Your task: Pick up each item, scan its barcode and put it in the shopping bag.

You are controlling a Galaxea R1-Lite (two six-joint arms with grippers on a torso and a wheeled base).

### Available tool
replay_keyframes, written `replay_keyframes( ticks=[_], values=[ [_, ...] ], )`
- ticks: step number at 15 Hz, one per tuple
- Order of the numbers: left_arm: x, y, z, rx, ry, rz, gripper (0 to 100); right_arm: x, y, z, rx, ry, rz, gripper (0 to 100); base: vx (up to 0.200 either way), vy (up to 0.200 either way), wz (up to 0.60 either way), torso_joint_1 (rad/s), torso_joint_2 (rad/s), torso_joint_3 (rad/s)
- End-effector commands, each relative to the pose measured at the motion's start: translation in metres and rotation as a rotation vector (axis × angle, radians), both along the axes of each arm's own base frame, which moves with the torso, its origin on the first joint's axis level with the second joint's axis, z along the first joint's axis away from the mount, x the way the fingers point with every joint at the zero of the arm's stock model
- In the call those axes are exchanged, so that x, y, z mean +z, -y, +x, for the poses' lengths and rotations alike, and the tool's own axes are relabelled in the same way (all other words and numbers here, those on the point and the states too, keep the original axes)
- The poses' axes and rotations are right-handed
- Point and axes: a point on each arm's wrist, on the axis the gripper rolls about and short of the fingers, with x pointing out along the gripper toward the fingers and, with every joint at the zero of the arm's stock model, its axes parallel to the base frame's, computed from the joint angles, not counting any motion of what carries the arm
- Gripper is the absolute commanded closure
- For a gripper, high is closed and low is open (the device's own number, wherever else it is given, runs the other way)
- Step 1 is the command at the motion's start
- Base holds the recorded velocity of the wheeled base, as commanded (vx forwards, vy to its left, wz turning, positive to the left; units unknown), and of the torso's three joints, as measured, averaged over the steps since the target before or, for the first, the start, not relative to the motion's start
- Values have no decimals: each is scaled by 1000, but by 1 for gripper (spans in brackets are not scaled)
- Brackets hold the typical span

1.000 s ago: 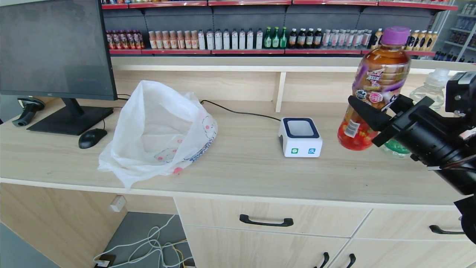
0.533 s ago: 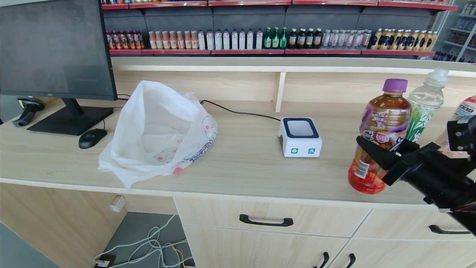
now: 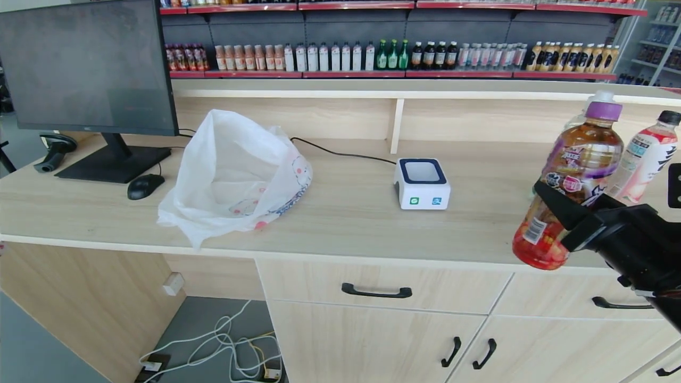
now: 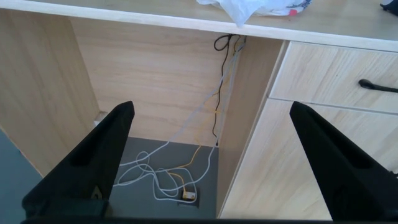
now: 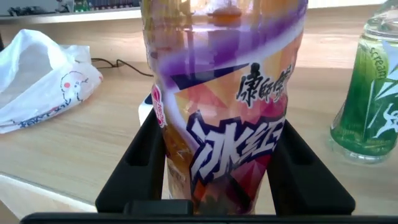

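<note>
Tea bottle (image 3: 580, 159) lowered and tilted, right of scanner (image 3: 422, 183), right hand (image 5: 219, 134) pinching it, left hand (image 4: 211, 112) spread

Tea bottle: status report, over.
Right gripper shut on tea bottle, held tilted right of scanner. Left gripper open, empty, low by the cabinet. Pink bottle behind, not toward scanner.

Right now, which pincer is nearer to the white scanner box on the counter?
Right. The right pincer holds the tea bottle over the front edge of the counter, right of the scanner; the left pincer hangs open below counter level.
</note>
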Motion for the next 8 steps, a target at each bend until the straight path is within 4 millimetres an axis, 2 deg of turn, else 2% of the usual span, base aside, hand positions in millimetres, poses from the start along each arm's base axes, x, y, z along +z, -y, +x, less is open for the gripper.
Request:
replay_keyframes(
  ticks=[1,6,8],
  values=[
    [0,0,0,0,0,0,0,0,-1,1,-3,-3,-2,100,0,0,0,0,0,0],
    [0,0,0,0,0,-2,0,6,-1,1,-5,26,1,100,0,0,0,0,0,0],
    [0,0,0,0,0,-2,0,10,-1,3,-6,45,3,100,0,200,0,7,5,0]
  ],
)
